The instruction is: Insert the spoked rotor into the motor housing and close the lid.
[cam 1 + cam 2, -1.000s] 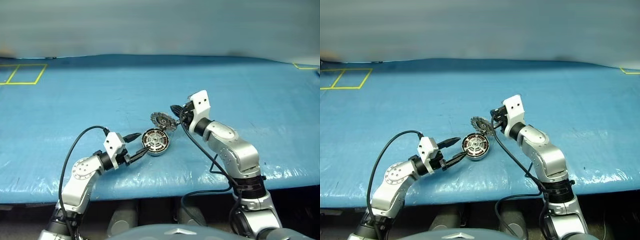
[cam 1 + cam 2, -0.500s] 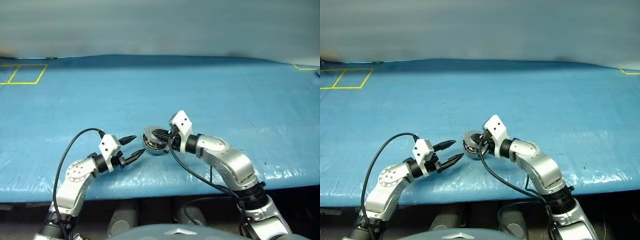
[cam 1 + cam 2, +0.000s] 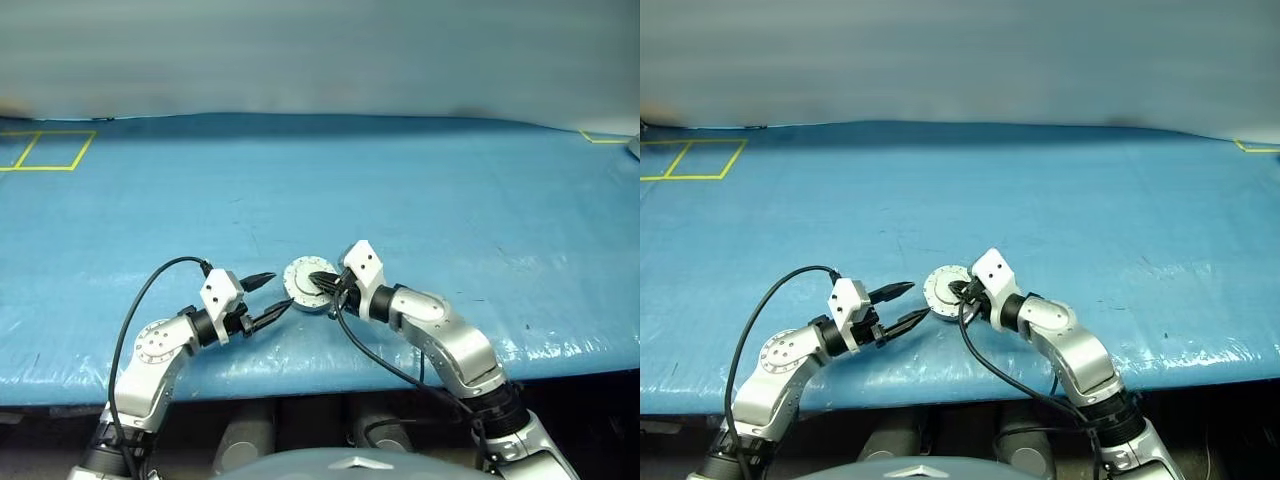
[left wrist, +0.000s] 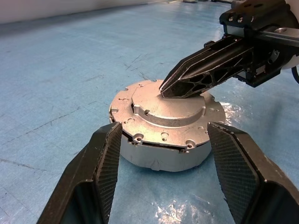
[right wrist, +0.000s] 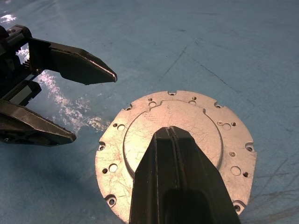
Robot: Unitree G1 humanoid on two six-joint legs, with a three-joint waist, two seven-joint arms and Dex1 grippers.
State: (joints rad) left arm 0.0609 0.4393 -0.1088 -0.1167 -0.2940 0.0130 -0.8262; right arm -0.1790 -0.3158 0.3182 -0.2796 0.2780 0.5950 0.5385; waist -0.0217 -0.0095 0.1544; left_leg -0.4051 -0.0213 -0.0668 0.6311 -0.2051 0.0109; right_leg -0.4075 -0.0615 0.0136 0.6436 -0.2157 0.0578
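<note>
Right hand [image 4: 174,89] closed, tip on lid [image 4: 163,112]

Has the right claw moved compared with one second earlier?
Yes. The shut right claw came down toward the near table edge, from beside the raised lid onto the lid, now flat on the motor housing.

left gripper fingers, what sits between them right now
In the left wrist view the closed motor housing sits between the open fingers, untouched, with the shut right gripper pressing on its lid.
</note>
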